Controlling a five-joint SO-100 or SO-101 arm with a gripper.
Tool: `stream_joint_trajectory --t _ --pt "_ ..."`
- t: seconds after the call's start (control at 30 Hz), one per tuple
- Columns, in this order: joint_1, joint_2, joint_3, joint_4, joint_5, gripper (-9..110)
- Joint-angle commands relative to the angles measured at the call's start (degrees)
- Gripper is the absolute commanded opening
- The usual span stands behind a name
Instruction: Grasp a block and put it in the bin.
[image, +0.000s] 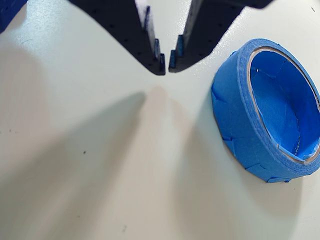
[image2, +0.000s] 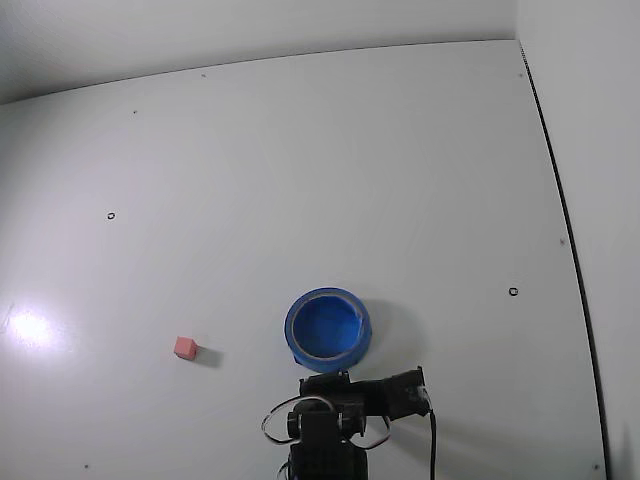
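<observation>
Pincer (image: 166, 64) nearly closed, only a slit between the tips, holding nothing, just left of the bin (image: 270, 112) in the wrist view. In the fixed view, block (image2: 185, 347) sits on the bench (image2: 300, 180), well left of the bin.

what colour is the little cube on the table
Pink-red; the block shows only in the fixed view, left of the blue bin.

In the wrist view the picture's top edge is cutting off the hand (image: 166, 62) above its fingertips, and the right edge is clipping the bin (image: 240, 125) lying right of the hand. In the fixed view the arm's body is hiding the hand, and the bottom edge is cutting off the arm (image2: 330, 430).
</observation>
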Motion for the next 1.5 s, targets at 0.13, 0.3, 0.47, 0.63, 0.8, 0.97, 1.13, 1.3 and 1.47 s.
stream_joint_trajectory --t 0.13,0.3,0.47,0.63,0.8,0.97,1.13,1.3,1.47 --pt "-0.97 -0.09 -0.88 0.88 -0.53 0" --pt "-0.97 -0.09 -0.88 0.88 -0.53 0" --pt "-0.97 -0.09 -0.97 0.88 -0.7 0" --pt "-1.14 0.0 -1.49 0.09 -0.7 0" --pt "-1.14 0.0 -7.21 0.0 -3.78 4" --pt "-1.14 -0.88 -12.83 0.0 -19.86 14" --pt "-0.35 0.0 -14.94 0.62 -42.45 25" --pt "-1.05 -0.18 -16.0 0.18 -56.95 29" --pt "-3.96 -2.46 -26.46 0.35 -55.55 30"
